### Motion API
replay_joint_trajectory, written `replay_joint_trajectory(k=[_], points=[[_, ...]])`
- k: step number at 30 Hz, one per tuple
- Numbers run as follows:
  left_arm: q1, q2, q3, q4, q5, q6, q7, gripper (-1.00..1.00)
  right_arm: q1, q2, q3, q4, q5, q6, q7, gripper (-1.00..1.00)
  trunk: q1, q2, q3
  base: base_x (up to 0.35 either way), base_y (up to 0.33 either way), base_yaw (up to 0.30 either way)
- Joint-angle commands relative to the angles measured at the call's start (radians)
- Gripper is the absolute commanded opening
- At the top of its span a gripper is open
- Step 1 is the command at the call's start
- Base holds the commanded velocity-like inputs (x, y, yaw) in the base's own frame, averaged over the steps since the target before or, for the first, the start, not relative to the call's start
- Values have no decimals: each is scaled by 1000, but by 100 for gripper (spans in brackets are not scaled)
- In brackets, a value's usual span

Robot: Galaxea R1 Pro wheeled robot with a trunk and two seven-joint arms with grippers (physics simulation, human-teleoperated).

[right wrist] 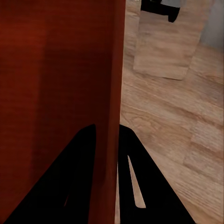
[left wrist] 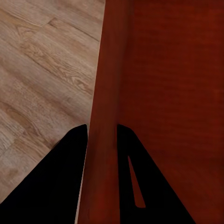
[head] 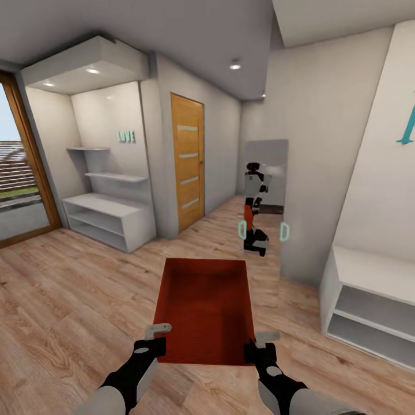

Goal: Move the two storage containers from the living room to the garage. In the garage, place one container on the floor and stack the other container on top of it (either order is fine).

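The left gripper (head: 154, 340) and the right gripper (head: 258, 344) are each pinching a side wall of the storage container (head: 204, 308), holding it above the wood-plank floor (head: 69, 300).

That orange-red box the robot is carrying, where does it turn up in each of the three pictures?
Head view: storage container at lower centre, between both grippers.
Left wrist view: its wall runs up the middle, pinched between the fingers.
Right wrist view: its wall likewise, interior beside it.
Shared landmark: the wood-plank floor.

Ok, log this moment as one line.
phase: carrying | held: storage container, open top up | left gripper: shut on left wall | right gripper: shut on right wall | place: wood-plank floor, mirror ahead
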Motion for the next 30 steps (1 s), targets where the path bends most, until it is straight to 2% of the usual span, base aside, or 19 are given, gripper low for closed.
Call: replay_joint_trajectory(k=[1,12,30], points=[[0,-1,11,1,6,6,5,-100,-1,0,-21,-2,-10,-7,-9,-100,1,-1,-1,322,0,0],[0,-1,11,0,6,6,4,-100,-1,1,-21,-2,-10,-8,-8,-100,1,-1,-1,322,0,18],[0,-1,11,-1,6,6,4,-100,-1,1,-20,-2,-10,-8,-9,-100,1,-1,-1,322,0,248]])
